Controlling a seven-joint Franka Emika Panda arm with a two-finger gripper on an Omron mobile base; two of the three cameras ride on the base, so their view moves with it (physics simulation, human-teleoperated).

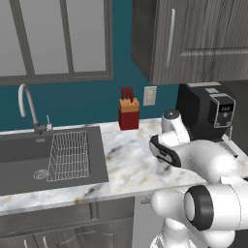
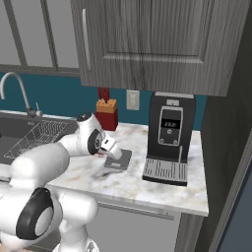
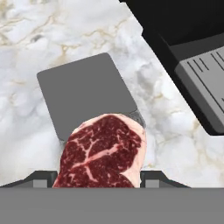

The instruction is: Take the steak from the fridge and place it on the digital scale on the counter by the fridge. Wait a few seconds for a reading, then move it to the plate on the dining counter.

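From the left, a wire rack is lying in the sink. From the right, the arm is hiding part of the scale on the bench. From the hand, the gripper is holding the steak over the scale, its lower edge cut off.

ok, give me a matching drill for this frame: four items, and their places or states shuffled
Things:
1. red marbled raw steak
2. flat grey square scale
3. black coffee machine
4. red knife block

Places or states:
A. against the teal wall
B. held between the gripper fingers
C. on the marble counter, under the steak
D. below the grey wall cabinet

Pairs: 1-B, 2-C, 3-D, 4-A
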